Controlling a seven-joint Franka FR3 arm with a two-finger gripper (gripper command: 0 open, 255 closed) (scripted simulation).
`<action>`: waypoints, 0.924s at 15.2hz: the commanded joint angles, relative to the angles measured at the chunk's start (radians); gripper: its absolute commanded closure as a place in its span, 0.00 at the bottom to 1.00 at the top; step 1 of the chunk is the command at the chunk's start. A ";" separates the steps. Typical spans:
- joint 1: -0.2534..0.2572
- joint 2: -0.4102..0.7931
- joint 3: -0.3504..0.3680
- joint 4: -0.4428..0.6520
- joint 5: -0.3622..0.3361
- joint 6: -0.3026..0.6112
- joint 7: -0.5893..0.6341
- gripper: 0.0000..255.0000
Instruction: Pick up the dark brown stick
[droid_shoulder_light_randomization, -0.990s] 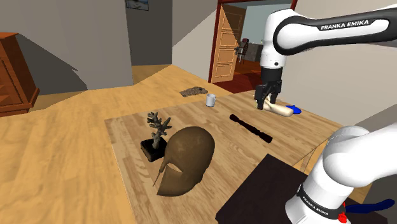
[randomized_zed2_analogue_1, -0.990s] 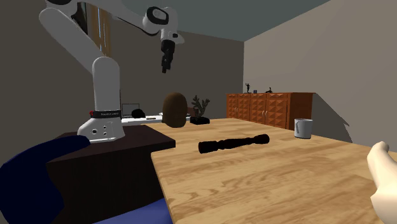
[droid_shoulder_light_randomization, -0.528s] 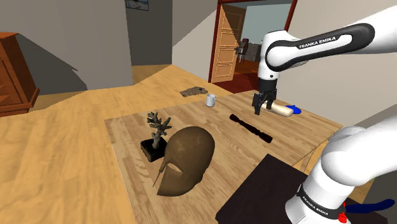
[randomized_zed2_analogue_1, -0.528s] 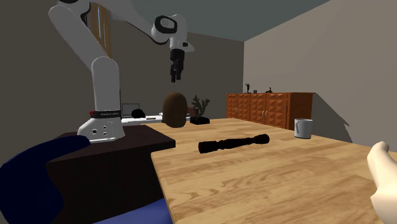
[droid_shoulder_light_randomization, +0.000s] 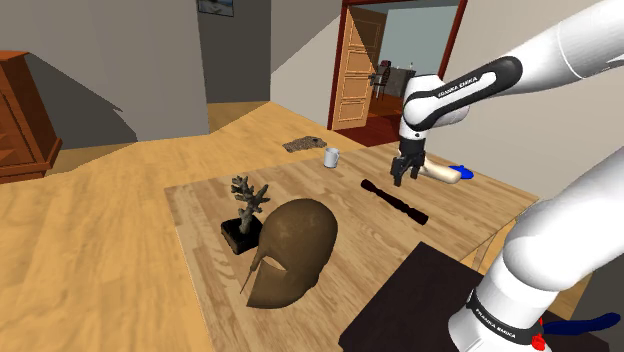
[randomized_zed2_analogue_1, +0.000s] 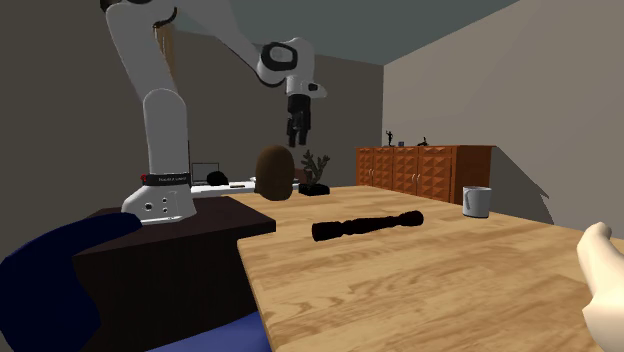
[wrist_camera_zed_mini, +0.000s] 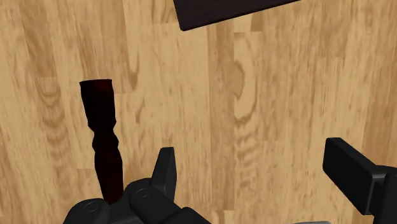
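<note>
The tool (droid_shoulder_light_randomization: 403, 174) is being held released above the wooden worktop (droid_shoulder_light_randomization: 330, 185), its fingers (wrist_camera_zed_mini: 167, 170) standing wide apart with nothing between them. The dark brown turned stick (droid_shoulder_light_randomization: 394, 201) is lying flat on the worktop, well apart from the bronze-coloured helmet (droid_shoulder_light_randomization: 293, 250). In the wrist view it is lying outside the gap, just beside one finger. If the tool is lowered uncorrected, that finger is likely to be driven onto the stick, which could be rolled aside and the grasp closed on nothing.
</note>
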 joint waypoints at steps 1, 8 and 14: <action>-0.007 0.070 -0.035 0.019 0.006 0.061 -0.040 0.00; -0.023 0.357 -0.114 0.147 0.131 0.232 -0.207 0.00; -0.092 0.609 -0.105 0.309 0.301 0.314 -0.372 0.00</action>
